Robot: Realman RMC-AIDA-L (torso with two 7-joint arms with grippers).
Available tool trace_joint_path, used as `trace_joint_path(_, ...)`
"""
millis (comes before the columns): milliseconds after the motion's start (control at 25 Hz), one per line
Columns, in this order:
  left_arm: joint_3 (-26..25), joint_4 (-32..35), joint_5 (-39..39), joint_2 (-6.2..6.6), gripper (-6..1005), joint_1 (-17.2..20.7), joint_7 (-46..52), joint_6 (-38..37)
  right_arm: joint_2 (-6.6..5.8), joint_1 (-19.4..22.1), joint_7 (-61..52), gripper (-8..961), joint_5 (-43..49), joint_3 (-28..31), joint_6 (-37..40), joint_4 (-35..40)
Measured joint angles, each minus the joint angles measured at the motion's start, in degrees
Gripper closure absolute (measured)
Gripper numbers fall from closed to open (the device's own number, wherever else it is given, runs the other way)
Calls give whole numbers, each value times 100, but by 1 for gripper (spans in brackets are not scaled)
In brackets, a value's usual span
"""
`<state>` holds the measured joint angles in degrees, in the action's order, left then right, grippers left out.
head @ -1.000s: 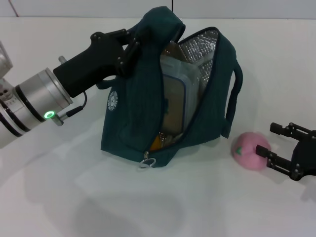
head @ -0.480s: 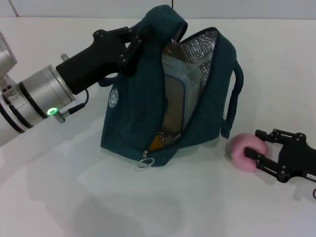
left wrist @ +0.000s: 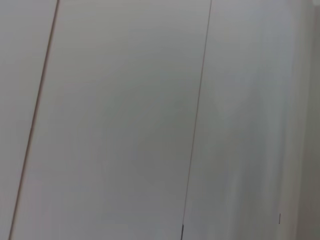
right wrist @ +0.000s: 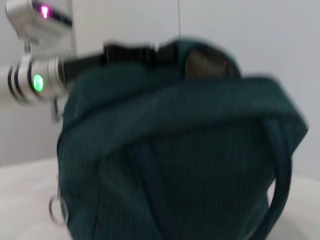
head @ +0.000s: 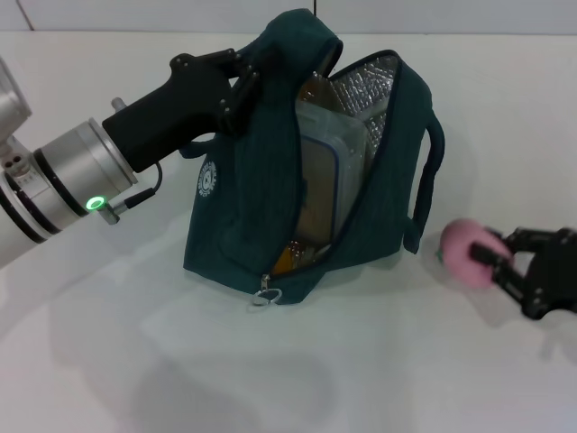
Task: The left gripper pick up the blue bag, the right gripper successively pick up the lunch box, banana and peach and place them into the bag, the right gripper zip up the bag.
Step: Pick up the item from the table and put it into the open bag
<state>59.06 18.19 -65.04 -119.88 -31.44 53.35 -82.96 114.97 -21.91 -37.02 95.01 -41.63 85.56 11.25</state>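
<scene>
White bench (head: 108,361) all round, the blue bag (head: 252,225) propped open by the left pincer (head: 245,86), clamped on its top edge. Lunch box (head: 329,180) already stands inside, something yellow-orange low beside it, probably the banana. Right pincer (head: 507,262) has its fingers closed round the peach (head: 464,254), beside the bag. Peach step, I'd say; next it needs lifting over the opening.

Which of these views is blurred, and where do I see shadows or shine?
Head view: sharp except for the blurred right gripper and peach; soft grey shadows lie on the white table below the blue bag, and its foil lining shines. Right wrist view: the blue bag and the left gripper's green light are smeared by blur. Left wrist view: only a plain pale surface, evenly lit.
</scene>
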Motion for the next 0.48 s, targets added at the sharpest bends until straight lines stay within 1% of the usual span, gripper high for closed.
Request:
trace_joint_path(120,0,0,-3,0,956,11,-6,0,-23,150,32,742,-418,0,396,129)
trace_joint_path(240,0,1,-12,0,956,15,-39,-13,-12,221,35,770,-809,-1,900,288)
trace_joint_path(280,0,0,-13,0,956,16,-48,-18,-12,221,35,779,-809,-1,900,288)
trace_joint_path(400,-1,0,-17,0,956,15,-56,-26,14,48,-46,806,-1025,-3,1280,311)
trace_joint_path(480,0,0,-20,0,956,11,-98,-21,32,-184,-324,823,-1162,-6,1514,380)
